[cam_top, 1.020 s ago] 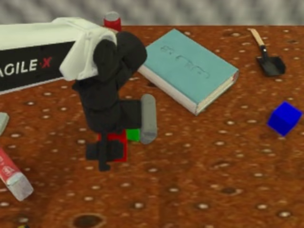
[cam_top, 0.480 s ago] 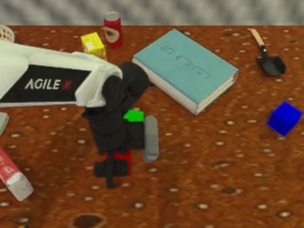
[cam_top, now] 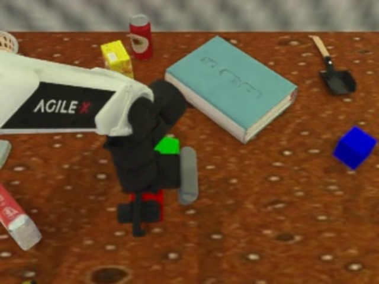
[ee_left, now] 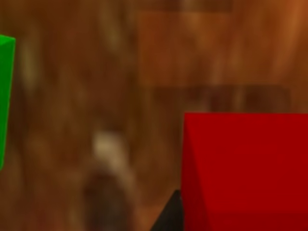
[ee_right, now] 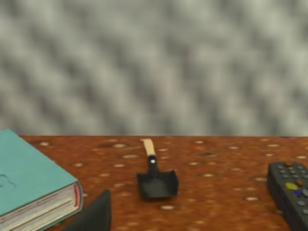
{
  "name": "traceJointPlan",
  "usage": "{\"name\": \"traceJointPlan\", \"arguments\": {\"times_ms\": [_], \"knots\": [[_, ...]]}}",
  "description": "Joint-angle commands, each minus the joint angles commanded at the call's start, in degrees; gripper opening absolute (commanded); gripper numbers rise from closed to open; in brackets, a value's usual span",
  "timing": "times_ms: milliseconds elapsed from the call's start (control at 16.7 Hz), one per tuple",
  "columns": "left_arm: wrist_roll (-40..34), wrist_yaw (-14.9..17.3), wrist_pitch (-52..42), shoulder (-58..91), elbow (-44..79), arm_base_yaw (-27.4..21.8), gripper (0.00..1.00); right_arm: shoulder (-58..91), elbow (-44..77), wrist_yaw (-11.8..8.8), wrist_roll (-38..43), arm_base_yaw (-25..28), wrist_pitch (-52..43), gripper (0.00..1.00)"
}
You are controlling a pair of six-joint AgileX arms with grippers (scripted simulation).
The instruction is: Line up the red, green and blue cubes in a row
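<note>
Top view puts my left arm (cam_top: 65, 106) across the table's left half, its gripper (cam_top: 140, 208) low over the red cube (cam_top: 155, 198); whether the fingers grip it I cannot tell. The book (cam_top: 232, 86) lies behind, clear of the work. The blue cube (cam_top: 354, 147) sits well apart at the right, likely the last to bring over. The green cube (cam_top: 168, 144) sits just behind the red one, apart, seemingly starting the row. My right arm is parked out of sight.
</note>
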Motion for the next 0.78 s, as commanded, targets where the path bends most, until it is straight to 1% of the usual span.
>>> {"name": "traceJointPlan", "arguments": {"times_ms": [540,600,780], "knots": [[0.0,0.0,0.0,0.0,0.0,0.0,0.98,0.0,0.0,0.0,0.0,0.0,0.0,1.0],[0.0,0.0,0.0,0.0,0.0,0.0,1.0,0.0,0.0,0.0,0.0,0.0,0.0,1.0],[0.0,0.0,0.0,0.0,0.0,0.0,1.0,0.0,0.0,0.0,0.0,0.0,0.0,1.0]]}}
